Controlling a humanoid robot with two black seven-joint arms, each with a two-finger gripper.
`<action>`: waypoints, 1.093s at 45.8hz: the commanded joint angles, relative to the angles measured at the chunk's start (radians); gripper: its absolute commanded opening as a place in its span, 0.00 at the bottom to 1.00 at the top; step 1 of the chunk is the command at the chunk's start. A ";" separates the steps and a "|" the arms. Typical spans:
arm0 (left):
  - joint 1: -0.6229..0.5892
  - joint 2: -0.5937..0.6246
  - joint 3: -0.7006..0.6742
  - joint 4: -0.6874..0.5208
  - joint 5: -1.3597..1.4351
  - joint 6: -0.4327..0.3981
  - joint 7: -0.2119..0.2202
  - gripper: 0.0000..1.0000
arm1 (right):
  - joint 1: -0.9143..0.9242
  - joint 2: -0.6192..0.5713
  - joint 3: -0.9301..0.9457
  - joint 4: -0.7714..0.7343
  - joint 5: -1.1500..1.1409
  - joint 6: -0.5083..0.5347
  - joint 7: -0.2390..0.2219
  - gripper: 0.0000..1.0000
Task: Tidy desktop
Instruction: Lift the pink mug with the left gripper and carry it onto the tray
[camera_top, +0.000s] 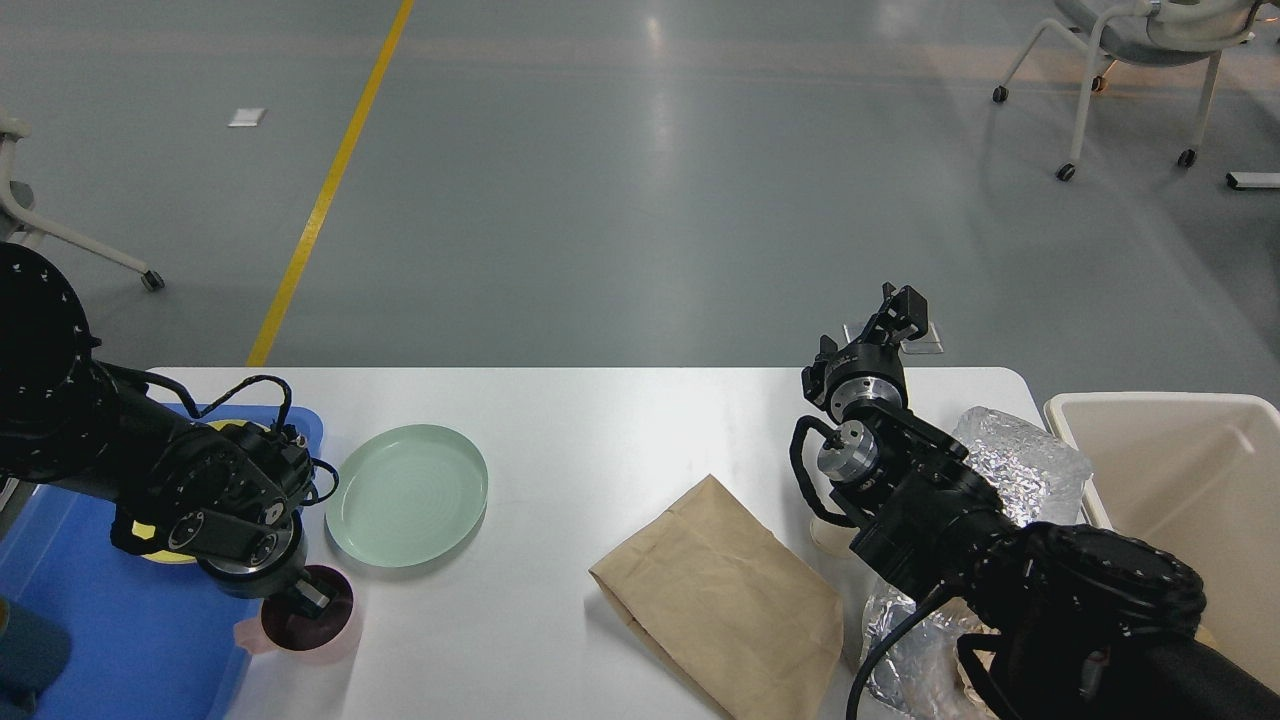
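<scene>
Bright even overhead light; glare streaks on floor (655, 110); soft shadows under plate (407, 495); sharp focus throughout.

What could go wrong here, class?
The left end effector reaches into the pink cup beside the blue tray: a poor grip could tip it. The cup also stands near the desktop's front edge. Lifted low, it might catch the green plate.

The desktop (560, 420) is white, smooth, rectangular with rounded corners, lying flat across the view.
</scene>
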 joint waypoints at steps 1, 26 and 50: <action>-0.051 0.008 -0.024 -0.035 -0.010 -0.011 -0.012 0.00 | 0.000 0.000 0.000 0.000 0.000 0.000 0.000 1.00; -0.507 0.187 -0.239 -0.132 -0.132 -0.658 -0.096 0.00 | 0.000 0.000 0.000 0.000 0.000 0.000 0.000 1.00; -0.860 0.368 -0.216 -0.316 -0.131 -0.658 -0.076 0.00 | 0.000 -0.002 0.000 0.000 0.000 0.000 0.000 1.00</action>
